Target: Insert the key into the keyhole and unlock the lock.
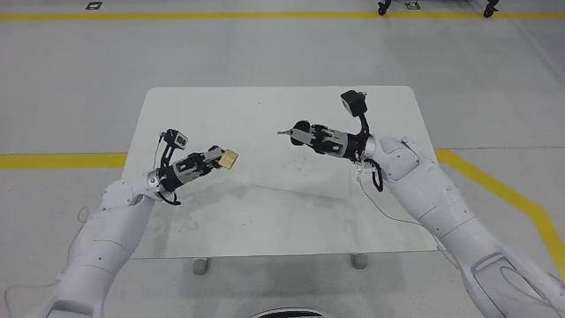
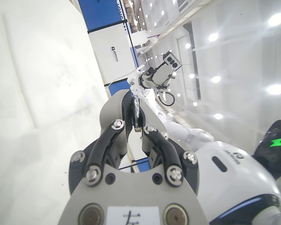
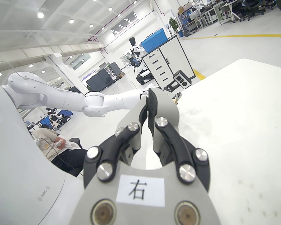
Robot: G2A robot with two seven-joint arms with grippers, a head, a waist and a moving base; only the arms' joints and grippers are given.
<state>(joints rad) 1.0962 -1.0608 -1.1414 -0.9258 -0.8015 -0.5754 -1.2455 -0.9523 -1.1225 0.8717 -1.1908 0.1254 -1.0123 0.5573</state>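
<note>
Brass-yellow lock (image 1: 229, 159) looks blocky, silvery key (image 1: 287, 132) slim.

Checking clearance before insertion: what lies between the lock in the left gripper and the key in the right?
Nothing. In the top view the lock and the key are held apart, with just bare table under the gap.

The table (image 1: 265, 106) is plain white with faint grey scuffs near its middle. The lock (image 1: 229, 159) is brass yellow and the key (image 1: 286, 132) silver-grey. The left gripper (image 2: 132, 106) has grey shells, black links, ribbed black pads, silver screw heads and a white label bearing a black character. The right gripper (image 3: 150, 97) is coloured alike. The floor (image 1: 265, 53) is pale grey with yellow lines (image 1: 265, 15).
</note>
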